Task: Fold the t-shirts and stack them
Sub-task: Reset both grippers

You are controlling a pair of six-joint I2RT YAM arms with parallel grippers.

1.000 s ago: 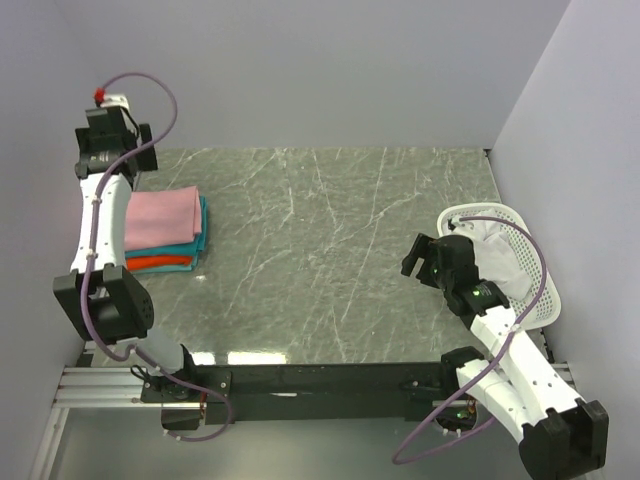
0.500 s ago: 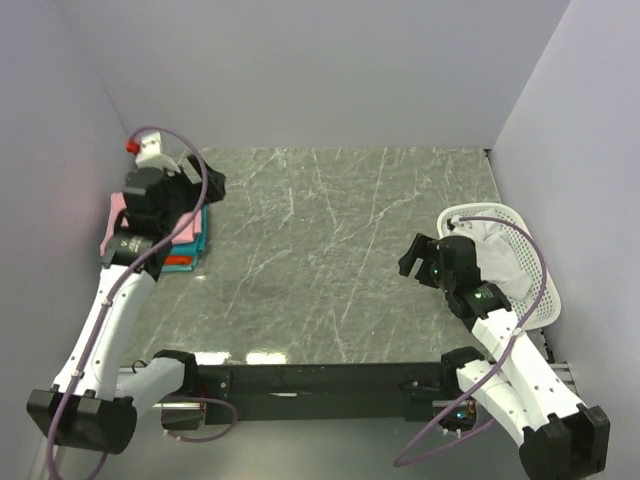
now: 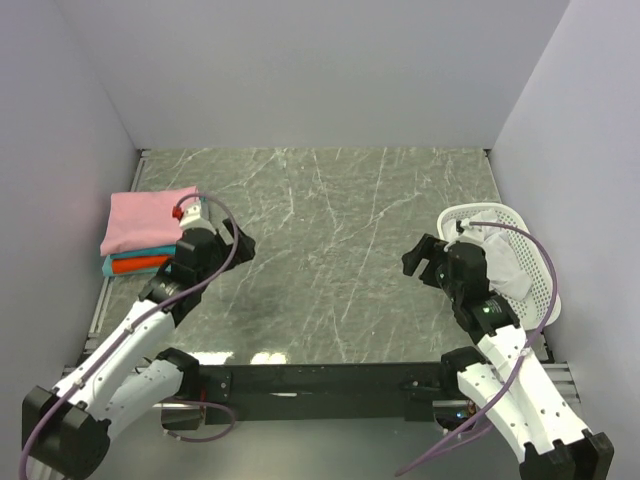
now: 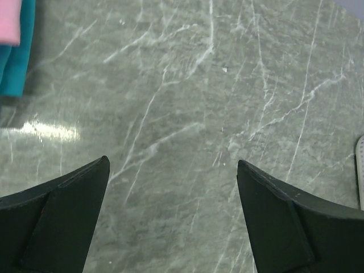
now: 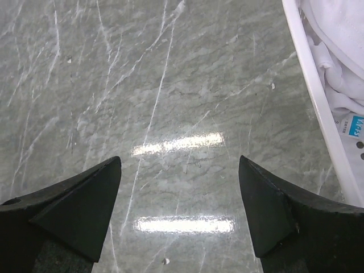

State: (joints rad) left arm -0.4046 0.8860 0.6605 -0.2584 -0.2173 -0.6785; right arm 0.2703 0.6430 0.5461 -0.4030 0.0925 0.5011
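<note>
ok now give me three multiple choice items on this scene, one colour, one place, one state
1. Which shirt tops the folded stack? A teal B pink C orange-red
2. Where is the white cloth? A in the basket B on the stack C held by a gripper
3. The right gripper is: A shut on cloth B open and empty C shut, empty
Answers: 1 B, the pink shirt lies uppermost. 2 A, it lies inside the perforated rim. 3 B, its fingers stand apart with nothing between.
</note>
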